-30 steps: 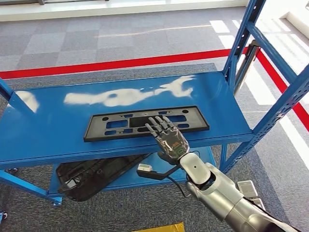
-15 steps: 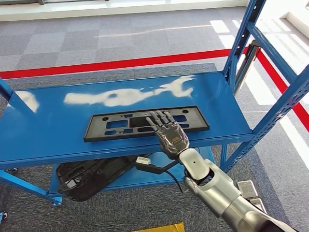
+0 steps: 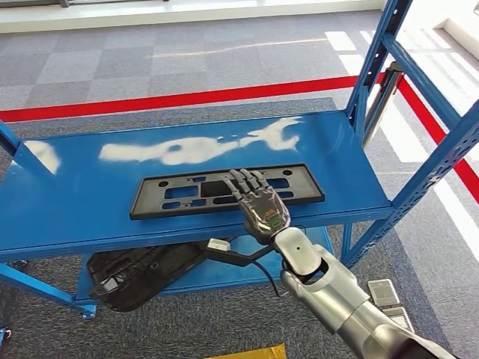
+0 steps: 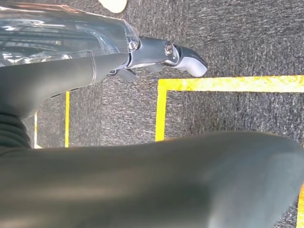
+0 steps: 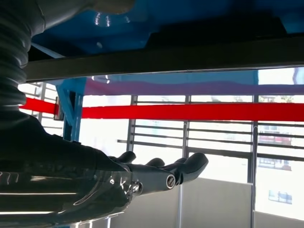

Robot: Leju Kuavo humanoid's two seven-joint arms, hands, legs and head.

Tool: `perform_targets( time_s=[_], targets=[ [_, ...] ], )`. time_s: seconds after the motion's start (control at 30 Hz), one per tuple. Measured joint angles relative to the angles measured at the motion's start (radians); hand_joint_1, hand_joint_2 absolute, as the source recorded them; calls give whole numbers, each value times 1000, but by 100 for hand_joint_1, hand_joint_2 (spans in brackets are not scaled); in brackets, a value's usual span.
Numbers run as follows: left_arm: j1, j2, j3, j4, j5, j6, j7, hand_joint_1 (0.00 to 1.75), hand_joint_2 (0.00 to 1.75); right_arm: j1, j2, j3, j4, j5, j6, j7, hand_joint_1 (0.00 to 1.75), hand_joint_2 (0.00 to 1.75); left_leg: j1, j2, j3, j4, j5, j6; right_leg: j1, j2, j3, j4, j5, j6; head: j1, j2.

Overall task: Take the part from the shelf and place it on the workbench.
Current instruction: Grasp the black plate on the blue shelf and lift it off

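A flat black rectangular part (image 3: 175, 193) with cut-outs lies on the blue shelf board (image 3: 73, 202). My right hand (image 3: 261, 206) reaches over the part's front edge right of its middle, palm down, fingers stretched out and apart over its surface. In the right wrist view a gap separates the fingers (image 5: 186, 166) from the part's dark edge (image 5: 179, 54), and nothing is held. My left hand (image 4: 161, 52) hangs over the carpet with fingers extended, holding nothing.
A second, larger black part (image 3: 141, 273) lies on the lower shelf board. Blue uprights (image 3: 373, 60) rise at the shelf's right end. A red floor line (image 3: 169, 99) runs behind the shelf. Yellow tape (image 4: 161, 109) marks the carpet below my left hand.
My right hand has slid a little forward and leftward over the part. The part has not moved.
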Motion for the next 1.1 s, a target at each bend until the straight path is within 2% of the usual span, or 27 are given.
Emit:
perform_targets(
  time_s=[0.23, 0.67, 0.7, 0.8, 0.83, 1.1],
  targets=[
    [0, 0, 0, 0, -4, 0, -2, 0, 0, -4, 8, 0, 22, 6, 4, -5, 0, 175, 0, 0, 0, 0, 0, 0, 0, 0, 0, 0, 0, 0, 0, 0],
    [1, 1, -1, 0, -7, -2, -6, 0, 0, -68, 31, 10, 108, 5, 70, -31, 0, 175, 0, 0, 0, 0, 0, 0, 0, 0, 0, 0, 0, 0, 0, 0],
    [1, 1, -1, 0, -7, -2, -6, 0, 0, -74, 32, 11, 113, 2, 73, -31, 11, 175, 0, 0, 0, 0, 0, 0, 0, 0, 0, 0, 0, 0, 0, 0],
    [1, 1, -1, 0, -7, -2, -6, 0, 0, -86, 35, 12, 124, -5, 76, -30, 140, 175, 0, 0, 0, 0, 0, 0, 0, 0, 0, 0, 0, 0, 0, 0],
    [1, 1, -1, 0, -7, -2, -6, 0, 0, -88, 35, 12, 127, -7, 76, -30, 173, 175, 0, 0, 0, 0, 0, 0, 0, 0, 0, 0, 0, 0, 0, 0],
    [2, 2, -1, 0, -5, -2, -13, 0, 0, -94, 35, 10, 133, -28, 81, -27, 175, 175, 0, 0, 0, 0, 0, 0, 0, 0, 0, 0, 0, 0, 0, 0]
  ],
)
